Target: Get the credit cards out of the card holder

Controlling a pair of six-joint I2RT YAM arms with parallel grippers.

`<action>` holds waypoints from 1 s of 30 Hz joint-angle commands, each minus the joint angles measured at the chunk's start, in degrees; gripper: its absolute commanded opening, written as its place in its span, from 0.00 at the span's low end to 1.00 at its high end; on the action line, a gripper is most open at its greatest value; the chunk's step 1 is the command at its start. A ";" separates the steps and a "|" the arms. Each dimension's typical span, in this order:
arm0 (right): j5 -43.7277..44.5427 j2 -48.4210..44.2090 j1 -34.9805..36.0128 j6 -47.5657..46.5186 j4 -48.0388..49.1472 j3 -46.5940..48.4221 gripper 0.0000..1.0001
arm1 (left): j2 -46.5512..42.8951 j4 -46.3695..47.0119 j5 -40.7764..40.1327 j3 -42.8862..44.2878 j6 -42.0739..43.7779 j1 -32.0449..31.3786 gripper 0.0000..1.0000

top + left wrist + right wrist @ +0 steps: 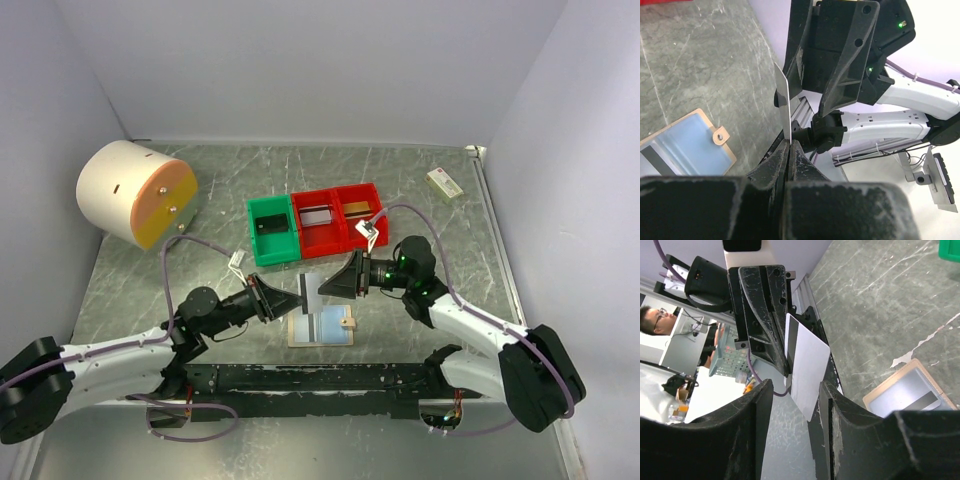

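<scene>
Left hand (290, 296): closed. Its fingertips (790, 152) pinch the left edge of a silver-grey credit card (308, 290), which stands on edge above the desk (430, 270), clear of the surface. A dark stripe runs along one long side of this card.

Right hand (325, 288): open. It faces the left hand from the right. In the right wrist view its two fingers (760, 405) stand on either side of the card's free edge, with a gap showing on each side. Whether either finger touches the card cannot be told.

Card holder (322, 327): lies unfolded and flat on the desk, just near of the two hands and below the raised card. Its pale blue-grey pockets face up and its small tan tab (350, 322) sits on the right edge. A dark stripe shows inside one pocket.

Bins: three stand in a row just beyond the hands.
- Green bin (254, 235), left: holds a dark credit card (268, 225).
- Middle red bin (320, 240): holds a grey credit card (318, 213).
- Right red bin (382, 215): holds a gold credit card (358, 207).

Other items: a white and orange drum (135, 192) lies at the far left. A small white-and-green box (445, 183) lies at the far right.
</scene>
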 commanded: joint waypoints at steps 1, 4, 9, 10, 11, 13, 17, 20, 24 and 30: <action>-1.78 0.57 1.38 0.60 2.13 0.18 0.42 | -2.77 1.71 0.90 1.30 0.22 0.23 0.07; -1.54 0.93 1.38 0.74 2.25 0.45 0.42 | -4.36 -0.32 0.39 1.46 0.45 0.23 0.07; -0.87 1.22 1.39 0.62 1.86 0.85 0.41 | -6.31 -2.89 -0.41 1.37 0.47 0.23 0.07; -0.61 1.25 1.39 0.78 1.96 0.73 0.41 | -6.58 -3.06 -0.48 1.33 0.43 0.23 0.07; -0.46 1.23 1.38 0.89 2.15 0.64 0.41 | -6.91 -3.26 -0.67 1.29 0.42 0.22 0.07; -0.49 1.38 1.31 0.99 2.09 0.59 0.41 | -7.55 -3.89 -1.05 1.12 0.33 0.23 0.07; -0.76 0.25 1.38 0.61 1.57 0.84 0.40 | -8.58 -3.85 -1.30 0.50 0.06 0.21 0.07; -1.90 0.23 1.39 1.98 3.02 0.98 0.36 | -8.47 -3.39 -1.19 0.41 0.03 0.23 0.07; -3.33 1.18 1.58 7.88 10.89 -0.02 0.32 | -6.72 0.05 0.04 0.76 -0.53 0.16 0.07; -4.15 3.15 3.11 11.71 17.22 0.83 0.22 | -3.24 3.79 0.42 0.84 -1.09 -0.18 0.07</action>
